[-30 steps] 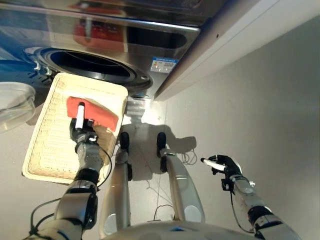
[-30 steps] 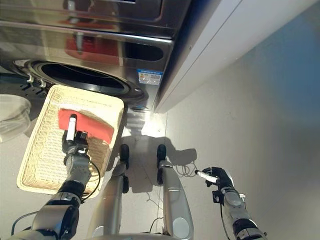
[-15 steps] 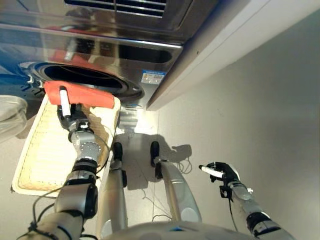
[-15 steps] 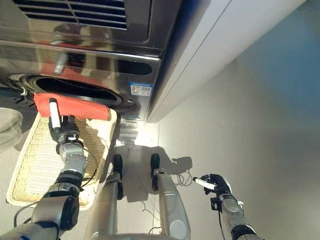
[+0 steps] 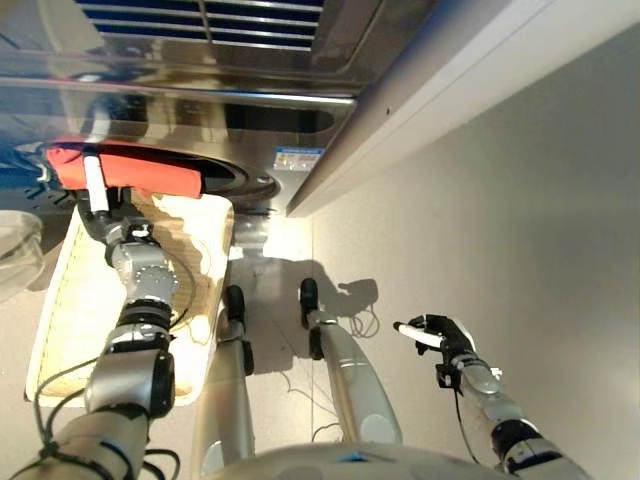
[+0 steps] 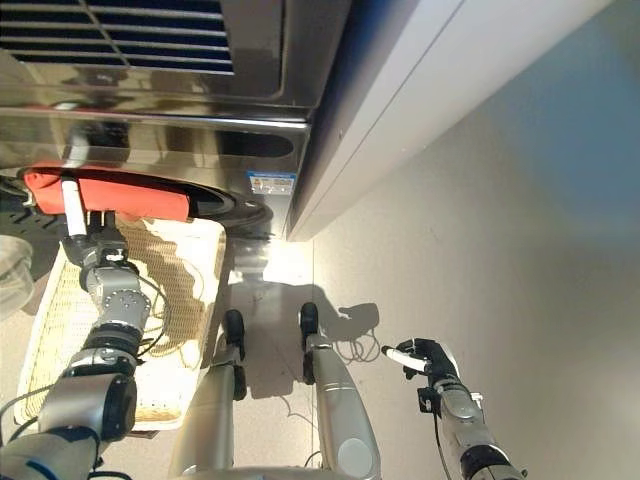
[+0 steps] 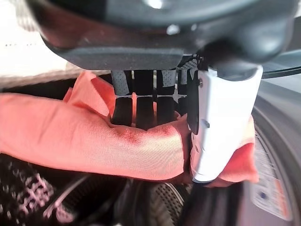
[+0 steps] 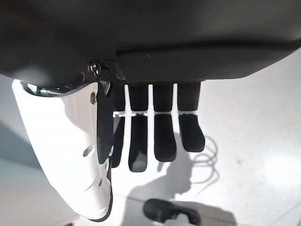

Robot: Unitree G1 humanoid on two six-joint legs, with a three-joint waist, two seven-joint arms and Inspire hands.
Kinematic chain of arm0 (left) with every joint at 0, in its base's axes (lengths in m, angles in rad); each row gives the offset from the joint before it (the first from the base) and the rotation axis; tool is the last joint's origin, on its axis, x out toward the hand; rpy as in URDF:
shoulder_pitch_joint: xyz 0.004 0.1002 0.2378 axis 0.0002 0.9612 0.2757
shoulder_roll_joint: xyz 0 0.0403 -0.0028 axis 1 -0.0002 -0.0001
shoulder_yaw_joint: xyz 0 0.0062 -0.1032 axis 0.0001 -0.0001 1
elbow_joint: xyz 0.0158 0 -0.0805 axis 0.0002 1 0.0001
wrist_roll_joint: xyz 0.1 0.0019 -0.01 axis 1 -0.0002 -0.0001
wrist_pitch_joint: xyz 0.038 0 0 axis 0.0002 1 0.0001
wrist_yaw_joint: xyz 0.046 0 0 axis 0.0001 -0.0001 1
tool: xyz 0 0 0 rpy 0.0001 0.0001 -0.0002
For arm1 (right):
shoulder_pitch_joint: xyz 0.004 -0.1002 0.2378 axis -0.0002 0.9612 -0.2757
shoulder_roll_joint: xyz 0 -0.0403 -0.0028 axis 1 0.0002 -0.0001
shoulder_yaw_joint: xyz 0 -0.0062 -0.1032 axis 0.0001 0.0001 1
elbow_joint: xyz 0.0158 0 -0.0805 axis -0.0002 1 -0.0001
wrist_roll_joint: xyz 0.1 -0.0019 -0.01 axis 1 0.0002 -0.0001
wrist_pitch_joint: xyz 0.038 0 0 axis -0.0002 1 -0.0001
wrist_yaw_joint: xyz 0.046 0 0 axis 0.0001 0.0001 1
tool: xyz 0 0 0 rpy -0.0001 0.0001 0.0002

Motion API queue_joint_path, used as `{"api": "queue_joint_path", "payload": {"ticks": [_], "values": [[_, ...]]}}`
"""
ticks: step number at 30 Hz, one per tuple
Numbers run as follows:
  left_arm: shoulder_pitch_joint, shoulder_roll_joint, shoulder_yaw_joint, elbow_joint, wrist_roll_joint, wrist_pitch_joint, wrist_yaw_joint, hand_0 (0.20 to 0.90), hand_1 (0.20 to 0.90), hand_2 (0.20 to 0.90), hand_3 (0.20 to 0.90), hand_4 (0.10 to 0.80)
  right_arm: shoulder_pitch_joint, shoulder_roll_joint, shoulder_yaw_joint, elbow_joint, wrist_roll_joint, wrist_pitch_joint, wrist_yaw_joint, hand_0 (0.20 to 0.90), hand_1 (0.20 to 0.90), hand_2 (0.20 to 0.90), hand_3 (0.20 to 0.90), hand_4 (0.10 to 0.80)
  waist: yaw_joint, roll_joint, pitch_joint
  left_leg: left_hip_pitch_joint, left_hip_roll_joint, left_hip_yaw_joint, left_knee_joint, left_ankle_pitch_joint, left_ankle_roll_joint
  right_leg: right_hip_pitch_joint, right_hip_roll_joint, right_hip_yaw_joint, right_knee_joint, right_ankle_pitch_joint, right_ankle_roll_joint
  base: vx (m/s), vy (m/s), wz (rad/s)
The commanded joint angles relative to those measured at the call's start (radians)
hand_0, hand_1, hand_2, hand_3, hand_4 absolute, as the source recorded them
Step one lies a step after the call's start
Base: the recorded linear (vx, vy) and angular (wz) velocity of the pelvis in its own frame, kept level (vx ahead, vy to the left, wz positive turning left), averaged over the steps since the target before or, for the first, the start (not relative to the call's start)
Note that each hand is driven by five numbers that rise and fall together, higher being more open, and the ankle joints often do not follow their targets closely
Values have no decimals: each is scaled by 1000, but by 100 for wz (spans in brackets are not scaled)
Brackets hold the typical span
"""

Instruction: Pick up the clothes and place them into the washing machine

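We have the red cloth [image 5: 125, 168] pinched in the left hand [image 5: 105, 222], fingers and white-covered thumb curled round a fold of it, held up at the mouth of the washing machine drum [image 5: 225, 172] in the upper left of the frame. In the left wrist view the cloth [image 7: 94, 141] bulges past the fingers [image 7: 141, 101] and drapes over the dark opening.

Handling: we judge it light, soft and limp, slightly sheeny so maybe slippery. It sags on both sides of the pinch, so loose ends could snag on the door rim. The current hold near mid-length looks fine; a bunched grip beats an edge grip for a thing this floppy.

Surroundings: the wicker basket [image 5: 70, 310] sits on the floor just below the drum opening, looks empty from here. A clear, curved object [image 5: 18, 250] shows at the left edge, probably the open machine door, near the arm's path. The steel front panel [image 5: 200, 100] is above, with a label [image 5: 297, 158] just right of the opening.

The right hand [image 6: 420, 355] hangs idle at lower right, well apart, fingers loosely relaxed over bare floor [image 8: 244, 141], holding nothing.

Nothing blocks the opening itself; rim and door are the only snag risks we see.
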Motion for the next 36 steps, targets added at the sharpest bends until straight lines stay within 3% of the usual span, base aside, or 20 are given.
{"api": "queue_joint_path", "payload": {"ticks": [1, 26, 36], "values": [[-167, 152, -17, 53, 49, -28, -27, 200, 200, 200, 200, 300, 71, -107, -25, -2, 20, -4, -23, 900, 900, 900, 900, 800, -45, 2, -56, -64, -6, -20, 95, -110, -42, 40, -1, 12, -129, 79, 36, 143, 48, -9], [-323, 245, -99, 216, 21, 28, -15, 200, 200, 200, 200, 300, 63, -88, 19, -123, 72, -16, -34, 900, 900, 900, 900, 800, -118, -93, -28, -196, 26, -21, 198, -146, -36, -33, 31, 39, -178, 140, 42, -4, -1, -8], [-323, 306, -73, 205, 67, -24, 59, 200, 200, 200, 200, 300, 70, -86, 27, -128, 72, -24, -28, 900, 900, 900, 900, 800, -116, -85, -58, -172, 27, -23, 171, -152, -39, -16, 29, 46, -214, 160, 43, 26, 7, -4]]}}
